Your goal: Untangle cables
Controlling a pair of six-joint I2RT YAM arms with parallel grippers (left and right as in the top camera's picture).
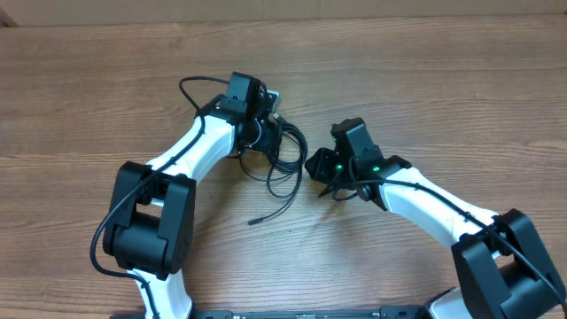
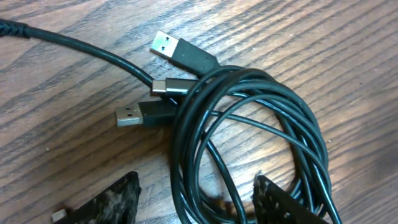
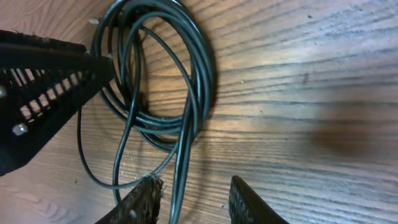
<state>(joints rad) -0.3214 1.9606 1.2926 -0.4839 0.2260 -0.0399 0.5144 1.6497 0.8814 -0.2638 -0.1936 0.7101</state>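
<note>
A bunch of thin black cables (image 2: pixel 184 143) is lying in loose overlapping loops on a wooden surface (image 1: pixel 443 71), near its middle, with both robot arms reaching in. The left hand (image 2: pixel 198 183) is hovering low over the coil, its fingers standing wide apart with several strands running between them; nothing looks pinched. Three plugs (image 2: pixel 177 51) are resting just beyond the coil, one tucked under its edge. The right hand (image 3: pixel 196 183) is coming at the coil's opposite side, its fingers narrower but apart, with one or two strands passing through the gap close to one finger, the rest of the coil lying ahead of it. One tail (image 1: pixel 252 221) is trailing away from the bunch toward the robot. The risks, as a judgement: the left hand is straddling so many strands that closing would likely grab the whole coil and tighten it instead of freeing one cord; the right hand's strand is sitting off-centre and could slip out; a plug could snag in a loop when pulled; and the hands are working near each other, so they could bump.
</note>
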